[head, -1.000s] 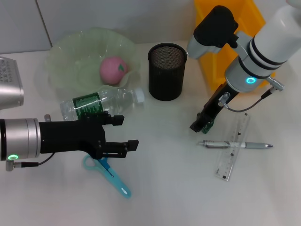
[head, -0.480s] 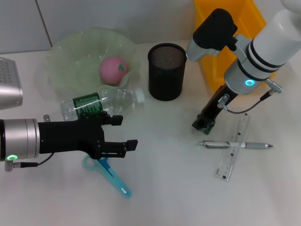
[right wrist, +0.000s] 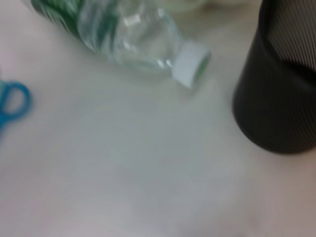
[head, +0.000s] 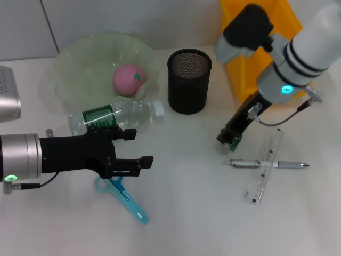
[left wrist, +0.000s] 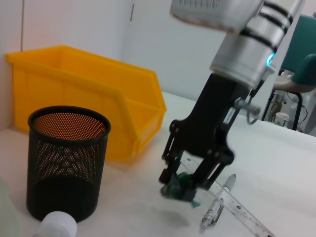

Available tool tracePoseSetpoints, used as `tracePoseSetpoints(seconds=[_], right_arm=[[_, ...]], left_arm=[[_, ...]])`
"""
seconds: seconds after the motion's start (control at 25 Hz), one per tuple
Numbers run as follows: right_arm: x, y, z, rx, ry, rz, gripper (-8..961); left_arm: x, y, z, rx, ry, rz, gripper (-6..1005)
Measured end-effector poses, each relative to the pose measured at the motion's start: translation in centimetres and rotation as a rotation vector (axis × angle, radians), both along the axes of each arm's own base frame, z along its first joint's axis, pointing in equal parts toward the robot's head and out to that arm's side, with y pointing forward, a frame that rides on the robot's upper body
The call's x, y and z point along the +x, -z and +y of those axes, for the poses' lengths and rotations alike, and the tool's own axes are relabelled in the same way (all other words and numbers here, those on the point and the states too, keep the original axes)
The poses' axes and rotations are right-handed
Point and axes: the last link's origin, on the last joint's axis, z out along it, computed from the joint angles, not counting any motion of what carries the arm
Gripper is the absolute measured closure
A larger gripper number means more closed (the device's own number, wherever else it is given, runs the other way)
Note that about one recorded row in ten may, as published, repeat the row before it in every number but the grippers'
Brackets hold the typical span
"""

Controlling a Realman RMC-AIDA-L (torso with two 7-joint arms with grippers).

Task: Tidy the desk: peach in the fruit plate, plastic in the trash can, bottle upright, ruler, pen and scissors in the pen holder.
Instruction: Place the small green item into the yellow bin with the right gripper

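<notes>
Now the right end effector (head: 230, 140) hangs above the worktop (head: 192, 213), clenched on a small green scrap of plastic (left wrist: 180, 187), w/ the yellow trash bin (head: 256, 48) behind it. Just beside it lie the pen (head: 266, 164) and clear ruler (head: 264, 166), crossed, pen on top. The left end effector (head: 139, 148) is released, its 2 fingers spread, hovering over the worktop btwn the bottle (head: 114, 118), which lies on its side, and the blue scissors (head: 121, 194). Peach (head: 128, 80) sits in the green fruit plate (head: 74, 66). The black mesh pen holder (head: 189, 81) stands upright, near the bottle's white cap (right wrist: 191, 64).
</notes>
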Motion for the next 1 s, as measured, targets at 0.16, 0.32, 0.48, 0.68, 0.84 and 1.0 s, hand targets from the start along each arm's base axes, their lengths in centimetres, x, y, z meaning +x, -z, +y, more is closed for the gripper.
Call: tracePoseSetpoints(seconds=[0.16, 0.32, 0.48, 0.68, 0.84, 1.0], right_arm=[[-2.1, -3.1, -0.7, 0.052, -0.035, 0.103, 526], [-4.0, -8.4, -1.4, 0.232, -0.118, 0.147, 560], [-4.4, -11.3, -1.3, 0.350, -0.134, 0.180, 595], [-3.6, -15.3, -0.5, 0.527, -0.119, 0.212, 626], [-1.3, -17.2, 0.9, 0.647, -0.056, 0.185, 648], [1.2, -16.7, 2.3, 0.665, 0.010, 0.156, 682]], left_arm=[[0.0, 0.0, 0.0, 0.000, 0.000, 0.000, 159], [0.0, 0.0, 0.0, 0.000, 0.000, 0.002, 159], [0.0, 0.0, 0.1, -0.002, 0.001, 0.001, 159], [0.1, 0.0, 0.1, -0.003, -0.001, 0.000, 159], [0.0, 0.0, 0.0, -0.004, -0.005, 0.000, 159], [0.1, 0.0, 0.1, -0.004, -0.004, -0.001, 159]])
